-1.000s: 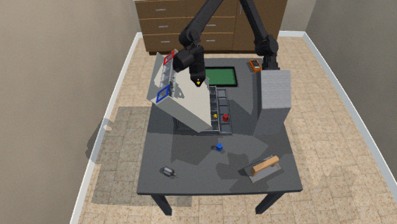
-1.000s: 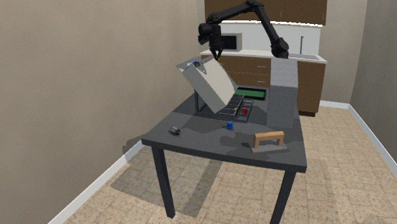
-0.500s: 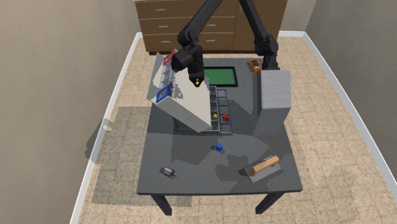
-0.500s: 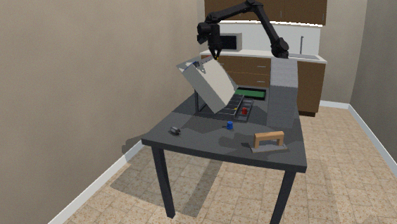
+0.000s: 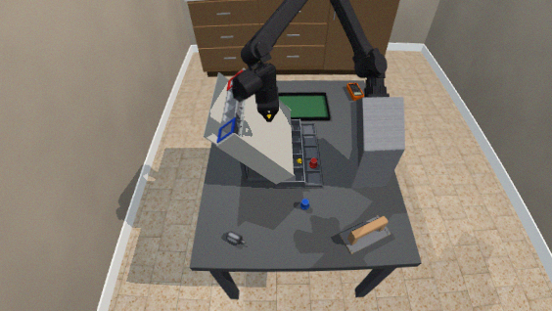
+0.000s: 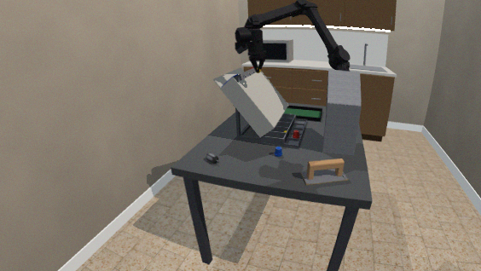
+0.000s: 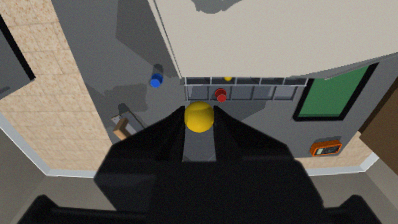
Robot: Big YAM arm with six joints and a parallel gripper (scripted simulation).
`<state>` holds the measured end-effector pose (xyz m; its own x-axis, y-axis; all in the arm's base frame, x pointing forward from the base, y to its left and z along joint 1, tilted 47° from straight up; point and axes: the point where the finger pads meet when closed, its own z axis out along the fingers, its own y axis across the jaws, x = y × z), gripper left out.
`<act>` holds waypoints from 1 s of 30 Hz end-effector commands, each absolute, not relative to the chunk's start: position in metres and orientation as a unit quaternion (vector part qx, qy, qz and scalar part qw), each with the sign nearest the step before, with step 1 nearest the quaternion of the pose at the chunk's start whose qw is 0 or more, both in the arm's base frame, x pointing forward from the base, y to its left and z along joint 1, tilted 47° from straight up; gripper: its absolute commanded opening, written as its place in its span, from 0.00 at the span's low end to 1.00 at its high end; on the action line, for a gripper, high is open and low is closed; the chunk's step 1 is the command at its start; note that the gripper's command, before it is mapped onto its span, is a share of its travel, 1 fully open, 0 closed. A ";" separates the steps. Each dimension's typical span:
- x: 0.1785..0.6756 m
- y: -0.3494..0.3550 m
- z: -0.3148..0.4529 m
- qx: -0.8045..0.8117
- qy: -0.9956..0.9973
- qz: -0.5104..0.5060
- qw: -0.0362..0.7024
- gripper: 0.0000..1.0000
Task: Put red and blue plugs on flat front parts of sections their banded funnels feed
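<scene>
My gripper (image 5: 268,116) is shut on a yellow marble (image 7: 199,116) and holds it high above the sloped white cover (image 5: 261,142), near its top edge. The blue-banded funnel (image 5: 226,131) is at the cover's upper left and the red-banded funnel (image 5: 236,78) is partly hidden behind my wrist. The red plug (image 5: 313,162) stands on the flat front part of one section of the divided catch tray (image 5: 307,154). Another yellow marble (image 5: 299,160) lies in the same section behind it. The blue plug (image 5: 304,203) stands on the table in front of the tray.
A green marble tray (image 5: 304,106) lies behind the cover. An orange meter (image 5: 355,90) sits at the back right, beside the tall grey arm pedestal (image 5: 383,132). A wooden-handled trowel (image 5: 368,233) lies front right and a small dark part (image 5: 234,239) lies front left.
</scene>
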<state>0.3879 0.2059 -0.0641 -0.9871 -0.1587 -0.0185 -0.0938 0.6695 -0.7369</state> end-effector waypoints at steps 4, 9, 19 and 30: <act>0.427 0.217 -0.056 -0.064 0.916 -0.393 0.046 0.00; 0.456 0.220 -0.055 -0.064 0.916 -0.393 0.045 0.00; 0.493 0.247 -0.054 -0.083 0.915 -0.392 0.052 0.00; 0.545 0.231 -0.053 -0.063 0.916 -0.394 0.044 0.00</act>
<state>0.5239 0.2259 -0.0638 -0.9884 -0.1501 -0.0234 -0.0853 0.6757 -0.7322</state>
